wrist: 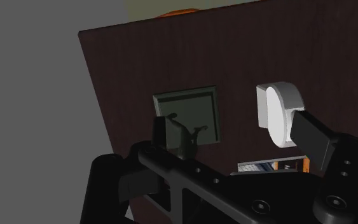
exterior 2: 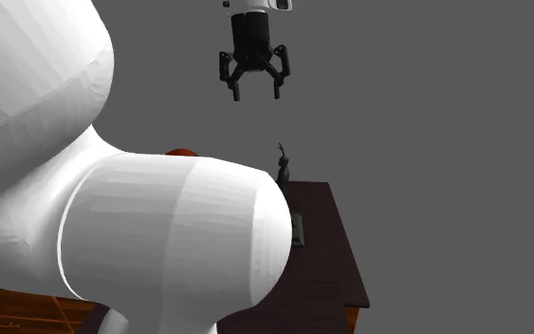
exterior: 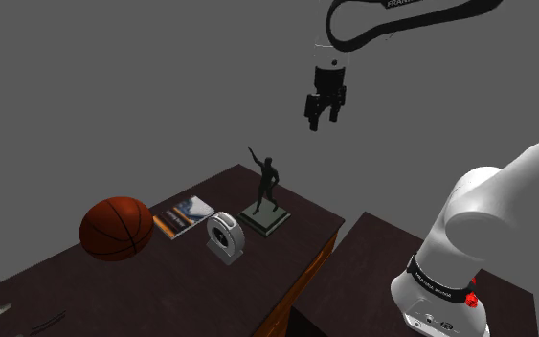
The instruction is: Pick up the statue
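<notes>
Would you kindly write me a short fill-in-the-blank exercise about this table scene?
1. The gripper hangs high ____ the table.
2. The gripper is wide ____, holding nothing.
3. The statue stands on a ____ base.
4. The orange ball is a ____.

Missing words: above; open; square; basketball.

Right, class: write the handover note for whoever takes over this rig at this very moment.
Jaws: open and empty, high above the table.
Statue: a dark figure standing upright on its square base near the table's edge, beside a white round object. A basketball and a book lie further along.
Done: nothing gripped, statue untouched.
Left: descend over the statue, close on it, lift.
</notes>
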{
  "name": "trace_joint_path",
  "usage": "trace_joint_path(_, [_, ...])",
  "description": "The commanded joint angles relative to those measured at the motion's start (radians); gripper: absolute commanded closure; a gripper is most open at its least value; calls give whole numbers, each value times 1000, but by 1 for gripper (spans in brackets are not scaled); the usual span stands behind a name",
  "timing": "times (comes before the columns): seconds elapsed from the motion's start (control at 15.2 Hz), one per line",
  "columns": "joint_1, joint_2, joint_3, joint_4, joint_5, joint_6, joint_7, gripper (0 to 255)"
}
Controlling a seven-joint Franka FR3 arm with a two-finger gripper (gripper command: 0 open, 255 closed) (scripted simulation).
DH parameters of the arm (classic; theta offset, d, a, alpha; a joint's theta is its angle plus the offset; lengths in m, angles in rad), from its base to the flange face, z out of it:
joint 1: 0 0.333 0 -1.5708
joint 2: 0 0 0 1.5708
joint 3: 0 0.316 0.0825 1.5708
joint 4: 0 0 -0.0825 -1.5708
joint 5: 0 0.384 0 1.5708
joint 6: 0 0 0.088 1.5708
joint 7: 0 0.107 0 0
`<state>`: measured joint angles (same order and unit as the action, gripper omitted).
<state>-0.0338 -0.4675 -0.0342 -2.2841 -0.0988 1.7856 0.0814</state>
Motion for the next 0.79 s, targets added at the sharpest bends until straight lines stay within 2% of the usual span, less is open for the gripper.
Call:
trace_joint_path(0.0, [-1,82,-9,24,5,54,-4,0])
trace_joint_path(0.73, [-16,500,-53,241,60,231,-65,0])
